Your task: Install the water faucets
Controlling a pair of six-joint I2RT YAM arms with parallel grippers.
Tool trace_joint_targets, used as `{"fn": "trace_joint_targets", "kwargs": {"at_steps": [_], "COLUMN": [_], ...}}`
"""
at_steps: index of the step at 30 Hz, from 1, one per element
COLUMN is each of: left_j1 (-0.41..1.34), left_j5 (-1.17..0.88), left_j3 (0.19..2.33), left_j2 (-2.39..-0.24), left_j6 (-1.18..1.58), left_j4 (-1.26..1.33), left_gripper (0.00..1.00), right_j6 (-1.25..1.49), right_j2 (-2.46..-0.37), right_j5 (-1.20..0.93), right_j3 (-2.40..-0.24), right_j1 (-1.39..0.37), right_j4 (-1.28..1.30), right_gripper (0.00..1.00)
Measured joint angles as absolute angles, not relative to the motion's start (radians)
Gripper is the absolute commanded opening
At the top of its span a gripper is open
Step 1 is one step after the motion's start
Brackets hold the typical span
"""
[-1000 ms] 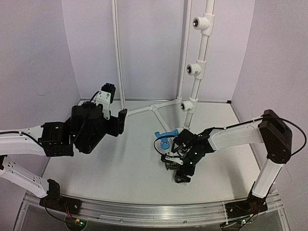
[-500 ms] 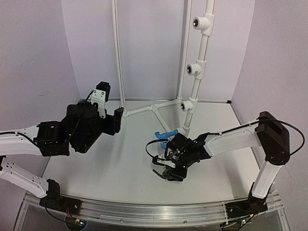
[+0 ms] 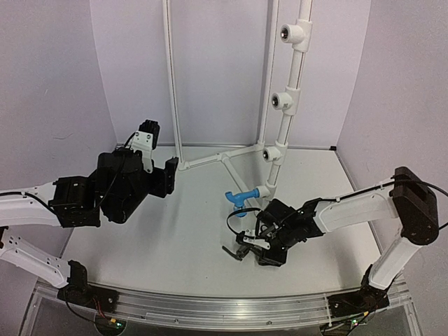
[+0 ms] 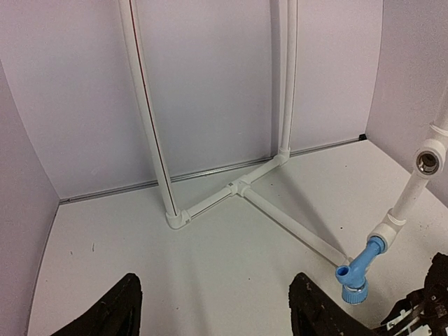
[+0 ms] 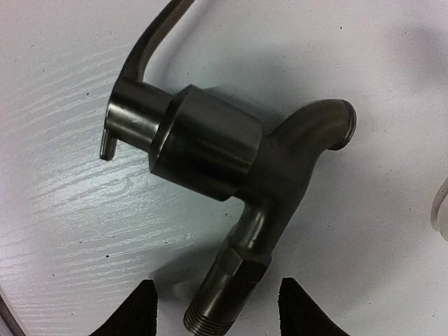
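Note:
A black faucet (image 5: 231,154) lies flat on the white table, lever to the upper left, spout to the right. Its threaded end points down between the fingertips of my right gripper (image 5: 213,308), which stands open with a gap on each side of the thread. From above, that gripper (image 3: 246,250) sits low at the faucet (image 3: 231,250), front centre. The blue faucet (image 3: 241,198) (image 4: 357,269) is fitted in the lowest tee of the white pipe. My left gripper (image 3: 162,155) (image 4: 213,315) hangs open and empty above the table's left side.
A white pipe frame (image 3: 224,157) stands at the back, with a flat Y of pipes on the table and uprights. The right upright carries three more tees with open sockets (image 3: 282,101) (image 3: 292,33). Walls enclose the table on three sides.
The right gripper has stayed over the black faucet and narrowed its jaws round the threaded end. The left arm shifted slightly and then held still.

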State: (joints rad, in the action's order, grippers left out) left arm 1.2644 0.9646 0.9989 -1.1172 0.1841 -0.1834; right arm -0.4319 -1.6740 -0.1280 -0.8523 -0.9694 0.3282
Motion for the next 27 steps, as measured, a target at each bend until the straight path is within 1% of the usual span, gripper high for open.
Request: {"fn": "trace_joint_targets", "kwargs": {"at_steps": [3,6,7,9,10,14,18,27], "left_j1": [1.264,1.264,1.264,1.264,1.264,1.264,1.264,1.264], "left_j5": [0.964,0.965,0.965,0.965,0.963,0.932,0.879,0.613], "left_j3": [0.999,0.999,0.999,0.999,0.999,0.999,1.005,1.066], "left_j2": [-1.117,-1.117,-1.117,-1.113,-1.108,-1.074,-1.062,-1.094], "left_j6": [0.184,0.188,0.195,0.208,0.214,0.218,0.219,0.332], "left_j4": [-0.183,-0.187,-0.193,-0.207,-0.216,-0.229,-0.254,-0.364], "left_gripper": [0.72,0.72,0.73,0.74,0.74,0.77,0.8,0.83], "right_j6": [-0.424,-0.414,-0.417,-0.415,-0.415,-0.417,-0.417,-0.429], "right_j2": [-1.7,-1.738,-1.742,-1.743,-1.743,-1.715,-1.641,-1.503], "right_j5": [-0.133,-0.137,-0.139,-0.14,-0.142,-0.149,-0.163,-0.232], "right_j3": [-0.881,-0.921,-0.924,-0.926,-0.926,-0.928,-0.935,-1.112], "right_j1": [-0.969,-0.969,-0.969,-0.969,-0.969,-0.969,-0.969,-0.969], "right_j4": [0.334,0.327,0.325,0.327,0.331,0.365,0.425,0.531], "right_gripper": [0.36,0.22,0.16,0.02,0.0,0.0,0.0,0.0]}}
